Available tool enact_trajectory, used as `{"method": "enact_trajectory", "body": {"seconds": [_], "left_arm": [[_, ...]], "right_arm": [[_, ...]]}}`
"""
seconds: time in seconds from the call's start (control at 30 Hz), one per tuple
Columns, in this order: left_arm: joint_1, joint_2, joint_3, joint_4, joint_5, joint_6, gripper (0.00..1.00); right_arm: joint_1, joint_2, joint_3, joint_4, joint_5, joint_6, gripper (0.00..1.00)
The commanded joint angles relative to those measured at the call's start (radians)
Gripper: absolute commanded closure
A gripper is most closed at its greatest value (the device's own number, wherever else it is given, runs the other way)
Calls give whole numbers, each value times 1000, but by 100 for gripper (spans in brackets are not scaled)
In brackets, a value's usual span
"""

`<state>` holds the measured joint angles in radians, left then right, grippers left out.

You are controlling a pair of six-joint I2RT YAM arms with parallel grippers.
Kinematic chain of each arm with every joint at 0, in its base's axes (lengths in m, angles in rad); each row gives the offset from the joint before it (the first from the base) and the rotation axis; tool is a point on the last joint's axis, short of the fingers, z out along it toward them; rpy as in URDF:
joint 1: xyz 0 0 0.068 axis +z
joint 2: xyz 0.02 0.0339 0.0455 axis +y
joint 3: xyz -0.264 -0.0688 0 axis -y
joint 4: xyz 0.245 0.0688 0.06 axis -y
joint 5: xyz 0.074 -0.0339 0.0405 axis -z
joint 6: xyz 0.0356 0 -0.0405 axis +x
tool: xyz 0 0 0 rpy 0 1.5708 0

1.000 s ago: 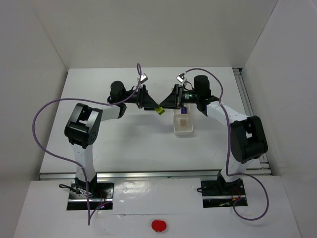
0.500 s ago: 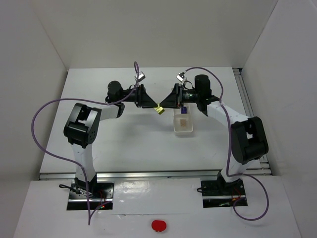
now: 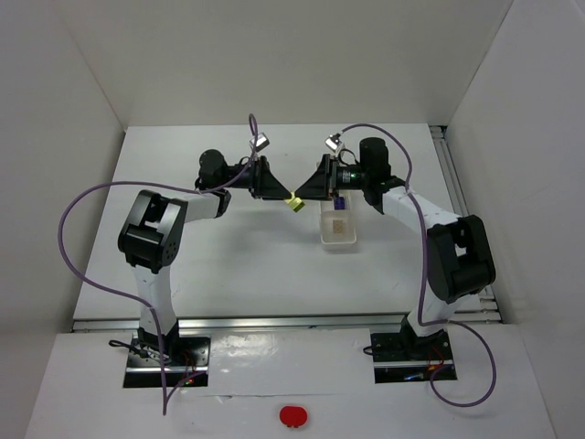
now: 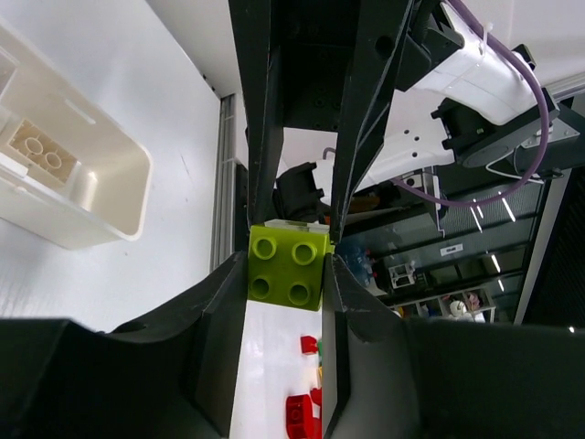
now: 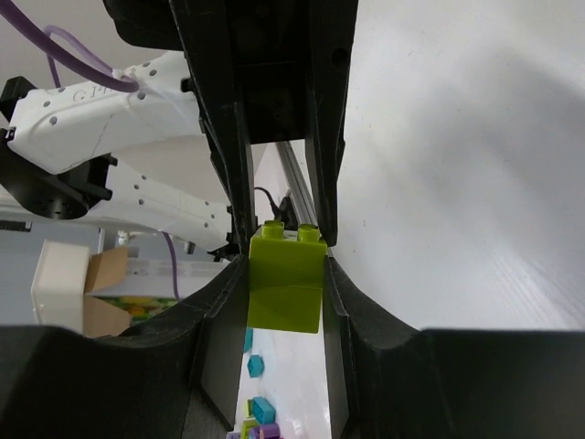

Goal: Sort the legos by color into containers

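Observation:
The yellow-green lego (image 3: 295, 203) hangs in the air above the table, left of the white tray of containers (image 3: 337, 241). My left gripper (image 3: 289, 197) and right gripper (image 3: 303, 195) meet tip to tip on it from opposite sides. In the left wrist view the lego (image 4: 288, 267) sits studs-on between my fingertips, both pads touching it. In the right wrist view the same lego (image 5: 286, 283) is clamped between my right fingers. A cream-white lego (image 3: 339, 224) lies in a tray compartment (image 4: 114, 187), and a dark purple-blue lego (image 3: 338, 202) shows at the tray's far end, partly hidden by the right gripper.
Purple cables loop off both arms (image 3: 87, 206). A metal rail (image 3: 457, 183) runs along the table's right edge. White walls close in the back and sides. A red button (image 3: 293, 417) sits on the near ledge between the arm bases.
My left jaws have narrowed onto the yellow-green lego that the right gripper was holding. Both arms shifted slightly; the lego stayed in about the same place.

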<state>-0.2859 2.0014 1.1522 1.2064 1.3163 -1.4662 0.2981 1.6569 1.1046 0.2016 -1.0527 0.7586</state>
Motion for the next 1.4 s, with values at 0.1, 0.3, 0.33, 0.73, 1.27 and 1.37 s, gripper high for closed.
{"method": "enact_trajectory", "body": {"seconds": [0.1, 0.3, 0.33, 0.73, 1.27, 1.37], "left_arm": [[-30, -4, 55, 91, 24, -2, 69], [-16, -24, 73, -10, 24, 70, 100], [-16, -24, 73, -65, 24, 87, 100], [45, -164, 179, -774, -49, 606, 100], [36, -164, 175, -777, -49, 612, 100], [36, -164, 175, -786, -58, 621, 100]], "right_arm": [[-5, -22, 0, 22, 28, -18, 99], [-5, -31, 0, 1, 37, -27, 45], [-5, -31, -11, 1, 48, -27, 32], [-5, -22, -20, 12, 39, -41, 18], [56, 18, 44, 130, 7, 30, 39], [56, 18, 35, 150, 7, 39, 59]]}}
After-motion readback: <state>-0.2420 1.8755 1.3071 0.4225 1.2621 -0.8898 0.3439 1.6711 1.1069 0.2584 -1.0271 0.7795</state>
